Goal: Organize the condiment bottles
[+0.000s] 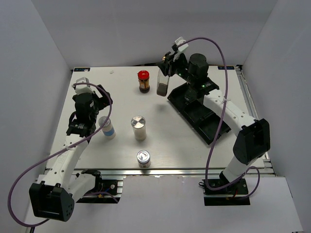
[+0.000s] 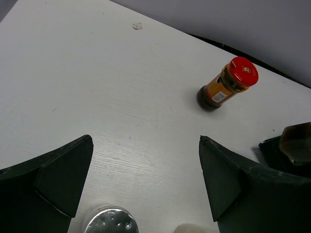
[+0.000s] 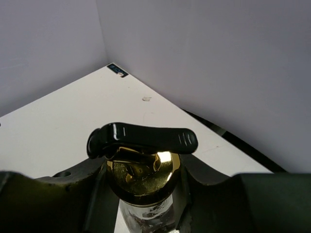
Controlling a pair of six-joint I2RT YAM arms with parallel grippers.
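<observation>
My right gripper [image 1: 166,65] is shut on the neck of a clear glass bottle [image 1: 162,83] with dark contents, held in the air above the back of the table by the tray's corner. In the right wrist view my fingers [image 3: 73,194] clamp it just under its gold pourer [image 3: 143,174] with a black flip cap. A red-lidded dark jar [image 1: 144,81] stands left of it and shows in the left wrist view [image 2: 227,85]. My left gripper [image 1: 101,100] is open and empty, above a blue-labelled shaker [image 1: 107,127]. Two silver-lidded shakers [image 1: 139,127] [image 1: 144,158] stand mid-table. A second glass bottle is out of view.
A black compartmented tray [image 1: 201,116] lies slanted on the right half of the table, partly under my right arm. A silver lid [image 2: 109,222] shows at the bottom edge of the left wrist view, between the jaws. White walls enclose the table on three sides.
</observation>
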